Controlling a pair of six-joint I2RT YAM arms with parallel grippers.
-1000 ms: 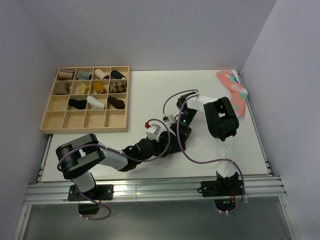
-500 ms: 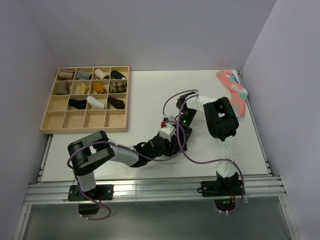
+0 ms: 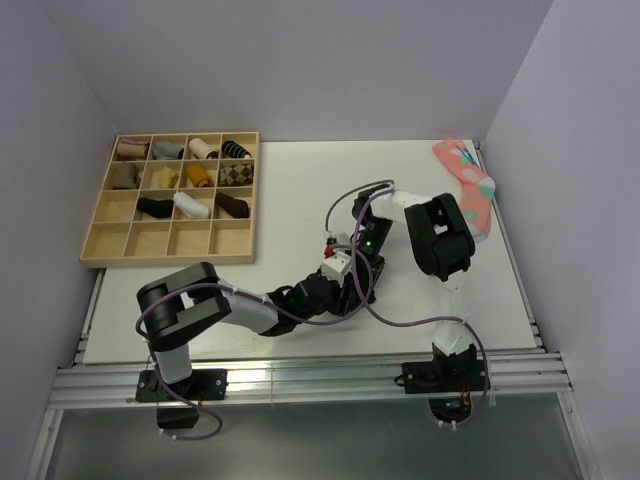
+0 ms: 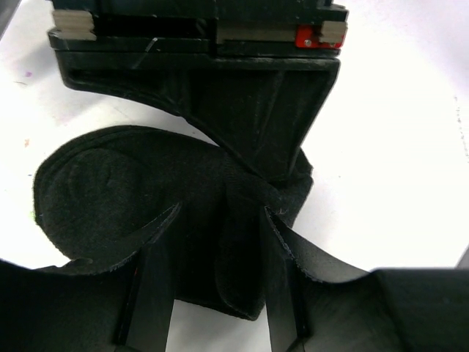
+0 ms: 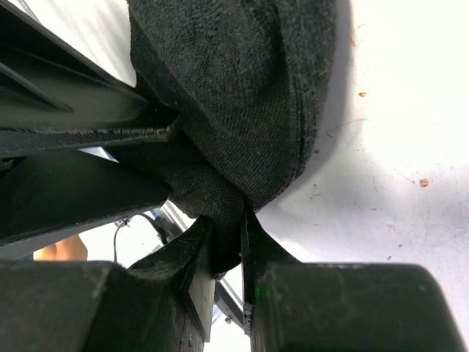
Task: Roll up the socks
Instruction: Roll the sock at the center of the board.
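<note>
A black sock lies bunched on the white table between my two grippers; in the top view it is mostly hidden under them. My left gripper is partly open around a thick fold of the sock, also seen in the top view. My right gripper pinches a thin fold of the same sock from the opposite side, and shows in the top view. Its finger faces the left wrist camera. A pink patterned sock lies at the far right edge of the table.
A wooden compartment tray stands at the far left, with several rolled socks in its upper cells and its lower cells bare. The table's right edge and wall run close beside the pink sock.
My left arm has swung right and stretched to the black sock, meeting the right gripper. The right arm has barely moved and keeps its hold.
</note>
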